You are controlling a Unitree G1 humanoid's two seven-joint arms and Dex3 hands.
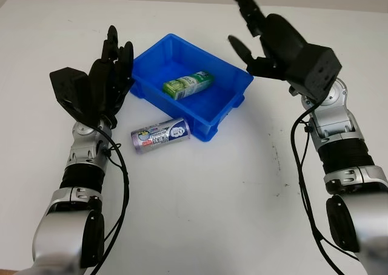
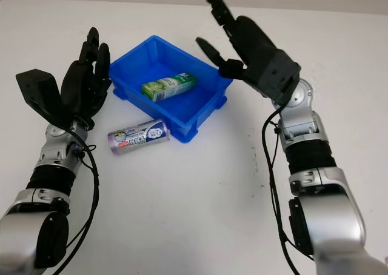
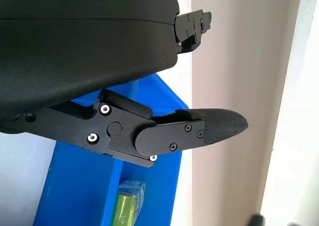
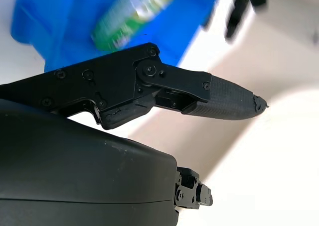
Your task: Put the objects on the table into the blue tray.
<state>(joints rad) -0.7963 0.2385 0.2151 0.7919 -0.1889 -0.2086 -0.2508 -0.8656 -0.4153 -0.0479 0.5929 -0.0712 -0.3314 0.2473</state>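
**One carton in the tray, one can left out**

On the white table (image 1: 242, 202), the blue tray (image 1: 228, 108) holds a green carton (image 1: 188, 85). A purple can (image 1: 160, 135) lies just beside its near wall. Left hand (image 1: 109, 75) open beside the tray; right hand (image 1: 267, 42) open above its far corner.

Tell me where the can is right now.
In the head view, the can lies on its side on the table, against the near wall of the blue tray, close to the open left hand.
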